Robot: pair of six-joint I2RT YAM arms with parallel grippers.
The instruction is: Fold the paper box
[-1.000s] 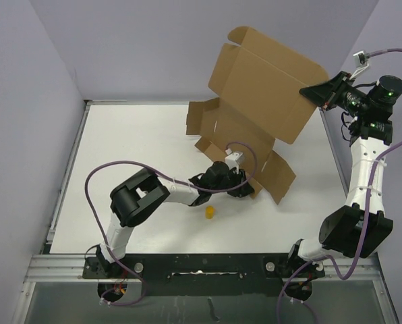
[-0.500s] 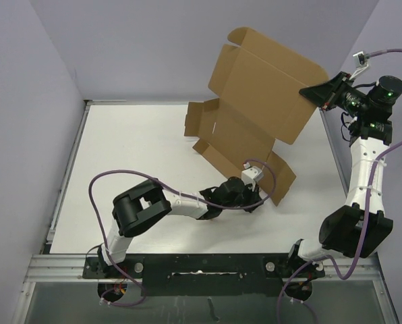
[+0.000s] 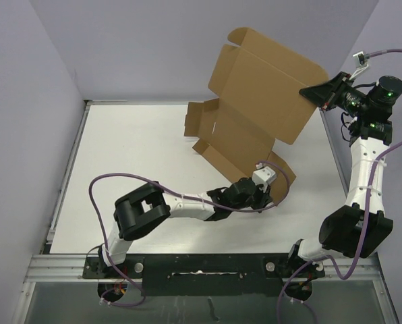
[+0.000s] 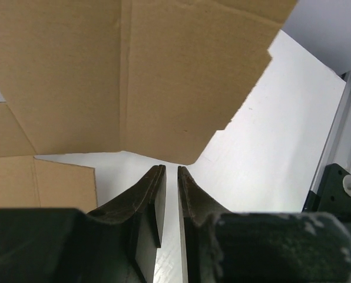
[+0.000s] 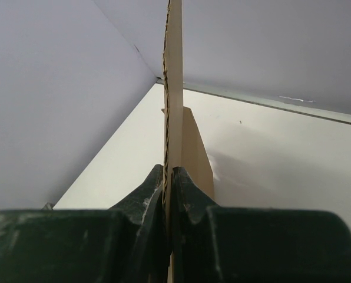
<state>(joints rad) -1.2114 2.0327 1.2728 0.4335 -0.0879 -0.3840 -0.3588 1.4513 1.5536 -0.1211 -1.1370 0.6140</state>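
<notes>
Above the white table (image 3: 133, 148), a creased brown cardboard box (image 3: 262, 88) hangs unfolded, flaps splayed.
Top view: the right gripper (image 3: 316, 92) pinches the box's upper right corner, and the left gripper (image 3: 270, 194) sits low by a bottom flap. Left wrist: dark fingers (image 4: 149, 194) stand a thin slit apart, gripping nothing, below a matte, scored flap with a notched edge. Right wrist: fingers (image 5: 193, 194) are clamped on the thin corrugated edge, which stands upright.
</notes>
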